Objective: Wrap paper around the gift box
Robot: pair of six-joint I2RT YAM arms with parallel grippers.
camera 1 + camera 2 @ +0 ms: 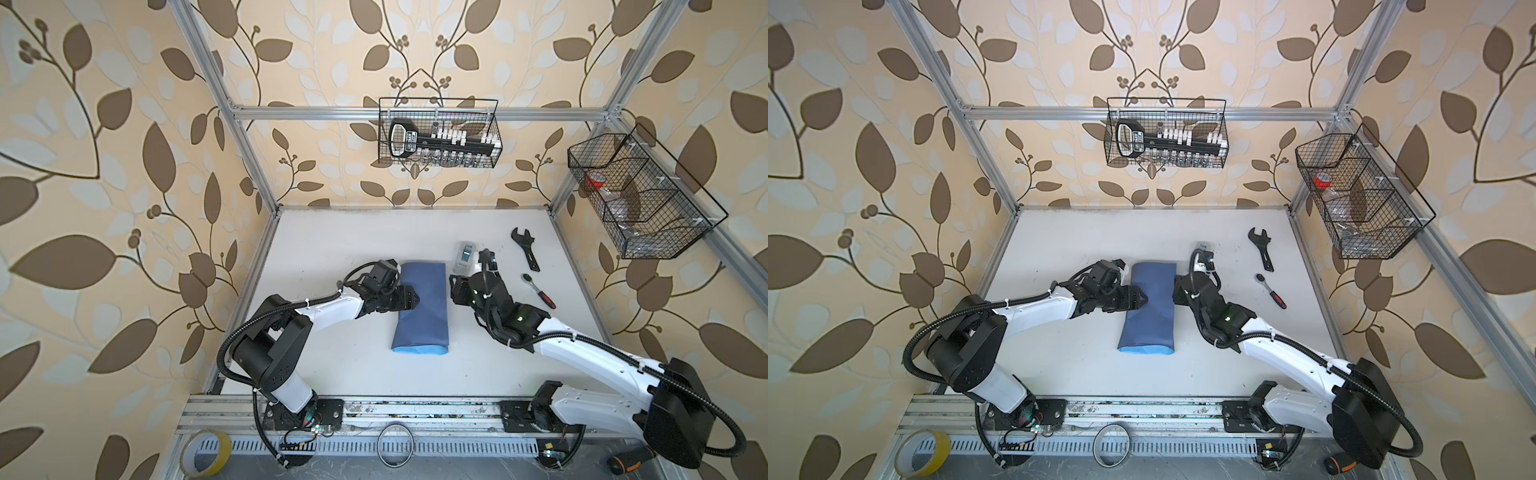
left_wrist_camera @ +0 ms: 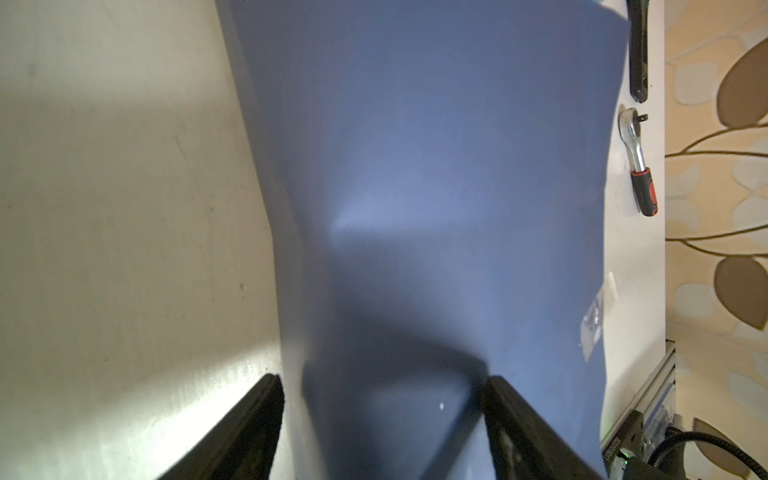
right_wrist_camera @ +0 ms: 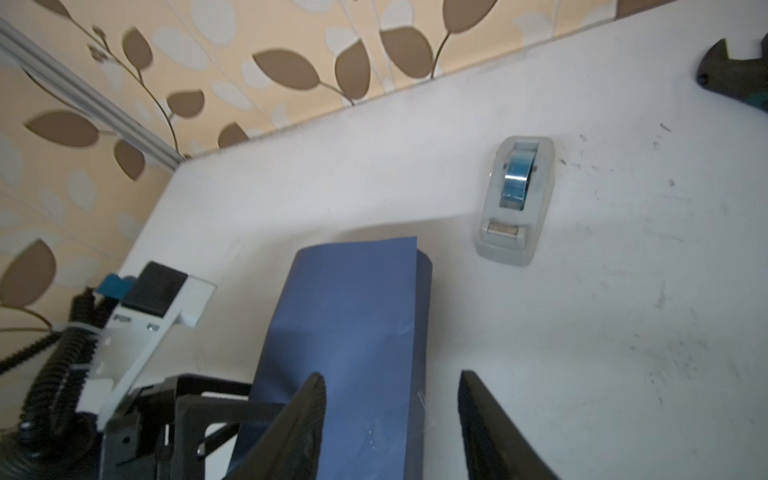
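White table [image 1: 332, 249], leaf-patterned walls, and the paper [image 1: 422, 311] lay mid-table as one long folded bundle, slate-blue side up. A sky-blue strip [image 1: 419, 350] peeked out at its near end, and only both top views showed it. The gift box could not be seen in any view; the left wrist view gave a raised hump in the paper and nothing more.

The left gripper [image 1: 413, 300] reached over the paper's left edge. Its wrist view gave the detail: fingers [image 2: 253, 424] spread wide, one just off the paper, its mate on it, clamping nothing. The right gripper [image 3: 390, 386] stood at the paper's right edge, jaws parted and empty, one finger above the paper, one above bare table.

Beyond the paper's far right corner sat the tape dispenser [image 3: 515, 199], plain in the right wrist view. In a top view that dispenser [image 1: 1202, 247] was almost wholly behind the right arm. Right of the paper lay a wrench [image 1: 525, 249] and a ratchet [image 1: 539, 287], and the right wrist view cut the wrench off. A clear scrap [image 2: 594, 320] on the paper's edge nearest the ratchet was too blurred to name.
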